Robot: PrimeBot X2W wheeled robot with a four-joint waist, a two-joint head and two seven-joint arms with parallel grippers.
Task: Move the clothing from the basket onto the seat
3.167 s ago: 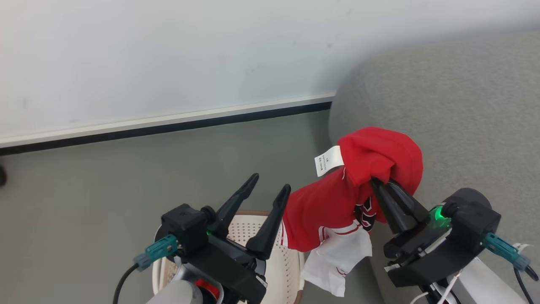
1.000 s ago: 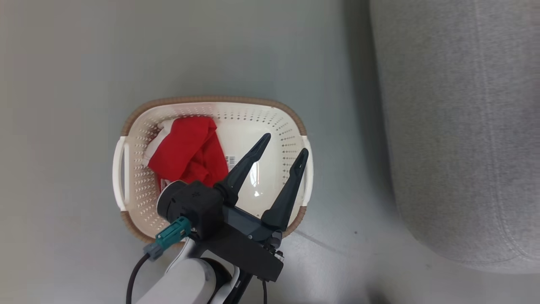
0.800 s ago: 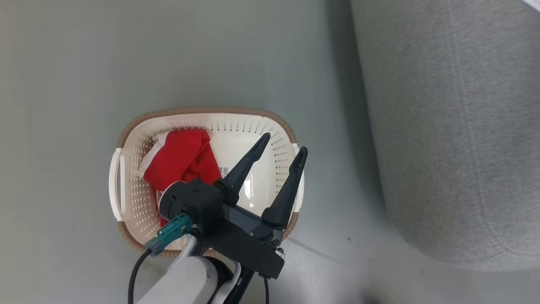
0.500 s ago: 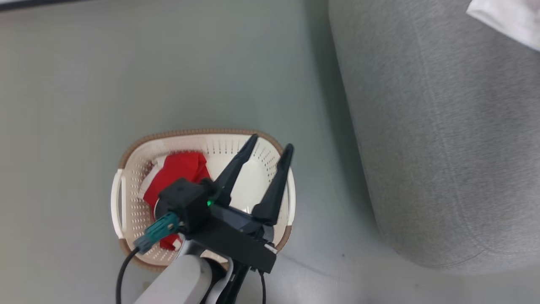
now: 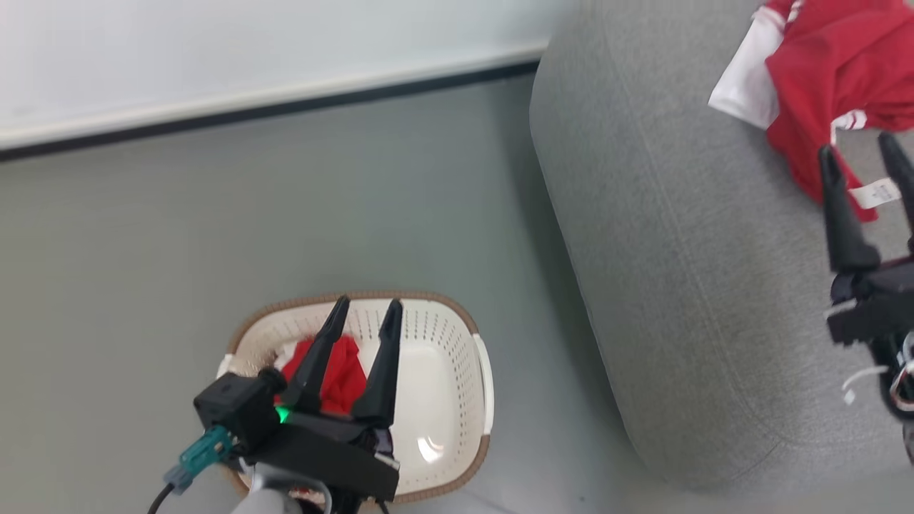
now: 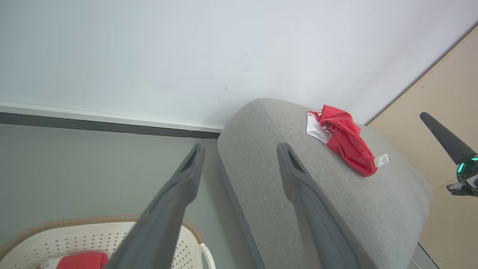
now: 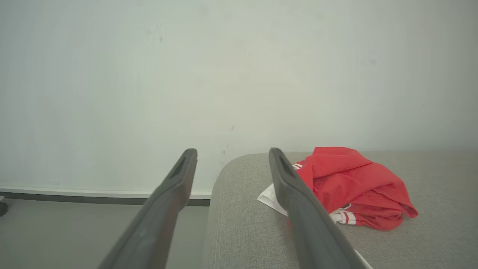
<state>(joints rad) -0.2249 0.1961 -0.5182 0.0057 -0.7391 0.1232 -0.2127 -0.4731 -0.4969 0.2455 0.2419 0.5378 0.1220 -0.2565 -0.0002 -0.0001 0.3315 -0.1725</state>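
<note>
One red-and-white garment (image 5: 835, 64) lies crumpled on the grey seat (image 5: 678, 250), its white tag (image 5: 875, 193) at the near edge. The right gripper (image 5: 855, 145) hangs close by over the cushion, fingers spread wide, nothing btwn them. The left gripper (image 5: 368, 303), likewise spread & empty, hovers above the basket (image 5: 457, 371), which stands on the grey floor (image 5: 285, 200) beside the seat. A second red garment (image 5: 341, 378) sits bunched in the basket's left half, partly hidden by the left gripper's fingers. White wall (image 5: 214, 50) w/ dark skirting runs behind.
</note>
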